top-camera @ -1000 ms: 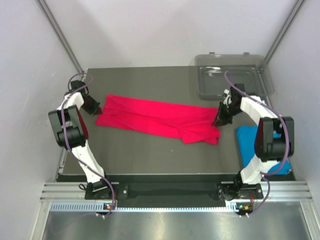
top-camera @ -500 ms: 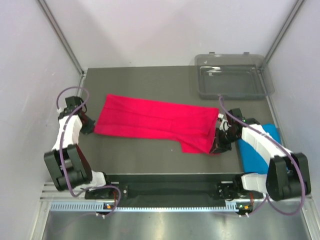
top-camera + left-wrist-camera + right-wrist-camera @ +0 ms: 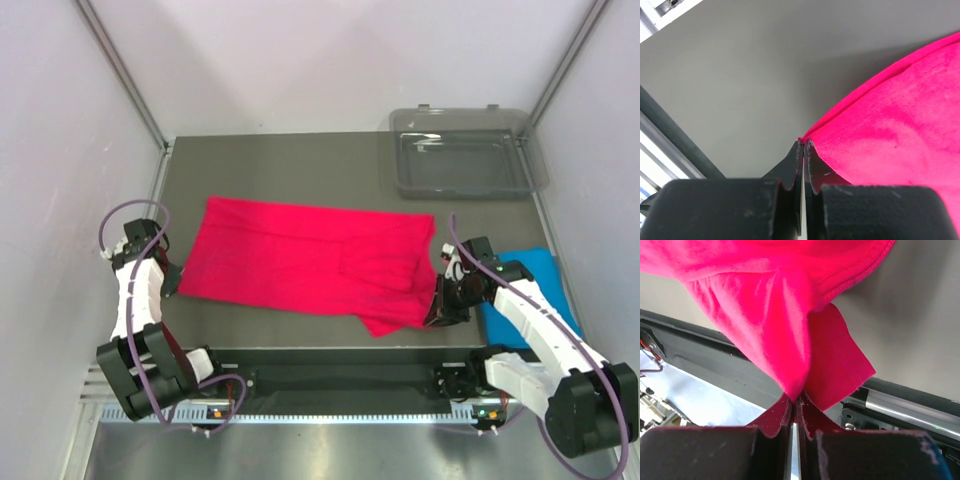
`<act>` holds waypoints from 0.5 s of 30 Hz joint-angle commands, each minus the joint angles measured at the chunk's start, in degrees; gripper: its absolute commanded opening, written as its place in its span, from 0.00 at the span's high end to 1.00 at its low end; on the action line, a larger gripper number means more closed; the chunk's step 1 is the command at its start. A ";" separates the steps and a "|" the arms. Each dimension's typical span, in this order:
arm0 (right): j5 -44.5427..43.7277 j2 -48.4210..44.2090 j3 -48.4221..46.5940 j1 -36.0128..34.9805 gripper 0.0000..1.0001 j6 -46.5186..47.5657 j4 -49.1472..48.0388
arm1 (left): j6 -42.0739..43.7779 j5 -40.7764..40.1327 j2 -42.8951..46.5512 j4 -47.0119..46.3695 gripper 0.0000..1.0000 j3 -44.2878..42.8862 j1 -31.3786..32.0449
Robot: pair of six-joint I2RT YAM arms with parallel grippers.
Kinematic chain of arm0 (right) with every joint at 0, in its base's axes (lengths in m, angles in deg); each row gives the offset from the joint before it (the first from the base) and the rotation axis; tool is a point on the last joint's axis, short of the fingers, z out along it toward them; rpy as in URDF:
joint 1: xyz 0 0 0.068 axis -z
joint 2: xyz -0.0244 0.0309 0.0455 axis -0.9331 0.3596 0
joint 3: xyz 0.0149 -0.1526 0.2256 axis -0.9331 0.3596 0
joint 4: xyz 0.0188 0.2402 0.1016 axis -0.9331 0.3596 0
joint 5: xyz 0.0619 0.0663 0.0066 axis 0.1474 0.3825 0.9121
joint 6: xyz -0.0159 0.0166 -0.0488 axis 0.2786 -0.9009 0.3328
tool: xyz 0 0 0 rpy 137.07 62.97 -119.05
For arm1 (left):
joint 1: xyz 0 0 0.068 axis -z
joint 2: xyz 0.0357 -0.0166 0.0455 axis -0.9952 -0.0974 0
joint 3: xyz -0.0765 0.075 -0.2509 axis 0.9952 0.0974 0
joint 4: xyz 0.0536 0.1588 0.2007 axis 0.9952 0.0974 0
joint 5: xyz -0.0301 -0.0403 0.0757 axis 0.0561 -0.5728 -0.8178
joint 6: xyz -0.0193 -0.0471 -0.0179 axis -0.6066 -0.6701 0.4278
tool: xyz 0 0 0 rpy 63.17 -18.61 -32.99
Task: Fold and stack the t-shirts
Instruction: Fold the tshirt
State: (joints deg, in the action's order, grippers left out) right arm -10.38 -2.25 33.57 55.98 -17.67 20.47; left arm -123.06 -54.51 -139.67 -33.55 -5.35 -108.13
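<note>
From above, the crimson-pink t-shirt [image 3: 300, 258] lies on the table [image 3: 280, 165], long axis left to right between the arms, left gripper [image 3: 172, 282] at its near-left corner, right gripper [image 3: 440, 305] at its near-right corner beside the sky-blue t-shirt [image 3: 545, 268]; against a second ago both arms sit nearer their bases and the cloth lies wider, closer to the near edge. The left wrist view shows jaws clamped on the corner hem, cloth running off rightward. The right wrist view shows jaws clamped on a hanging fold, probably a sleeve or hem corner.
</note>
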 commanded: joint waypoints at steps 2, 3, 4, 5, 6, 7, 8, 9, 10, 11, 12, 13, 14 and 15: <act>-1.44 -2.24 0.33 -0.85 0.99 -1.60 1.95 | 0.86 -1.90 -1.02 -1.77 1.00 0.51 -0.88; -1.52 -2.06 0.42 -0.76 0.98 -1.69 1.86 | 1.04 -1.81 -2.16 -2.47 1.00 0.42 -0.88; -1.18 -1.98 0.42 -0.76 0.98 -1.69 1.86 | 1.13 -1.90 -2.87 -2.82 1.00 0.16 -0.97; -1.00 -1.80 0.42 -0.76 0.98 -1.78 1.86 | 1.30 -1.81 -3.57 -3.09 1.00 -0.10 -0.97; -0.82 -1.63 0.42 -0.76 0.98 -1.78 1.86 | 1.57 -1.12 -4.97 -3.44 1.00 -0.37 -1.06; -0.30 -1.62 0.51 -0.76 0.98 -1.86 1.95 | 1.92 -0.94 -5.59 -4.14 1.00 -0.37 -1.06; -0.21 -1.62 0.42 -0.85 0.98 -1.95 2.30 | 2.27 -0.67 -6.30 -4.41 1.00 -0.46 -1.06; -0.38 -1.80 0.33 -0.76 0.99 -2.13 2.56 | 2.71 -0.06 -7.61 -5.28 1.00 -0.54 -0.97; -0.64 -2.06 0.07 -0.76 0.99 -2.13 2.56 | 3.15 0.64 -8.23 -5.72 1.00 -0.55 -0.97; -1.08 -2.41 -0.72 -0.76 0.99 -2.30 2.48 | 4.89 3.35 -9.45 -6.08 1.00 -0.89 -0.97; -1.35 -2.41 -1.25 -0.76 0.99 -2.39 2.56 | 6.30 3.37 -10.25 -6.69 1.00 -1.07 -0.97; -1.87 -2.33 -1.95 -0.67 0.99 -2.57 2.39 | 7.53 6.59 -11.04 -7.04 1.00 -1.42 -0.88; -1.88 -1.54 -3.35 -0.67 0.99 -2.65 2.30 | 8.33 6.71 -11.74 -6.70 1.00 -1.95 -0.88; -1.96 -0.93 -3.97 -0.59 0.99 -2.65 2.13 | 8.34 6.89 -13.06 -6.70 1.00 -2.82 -0.97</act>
State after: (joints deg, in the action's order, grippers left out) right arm -11.30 -3.50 33.70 55.84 -19.64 21.63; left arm -118.27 -51.05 -150.93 -37.38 -5.22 -108.75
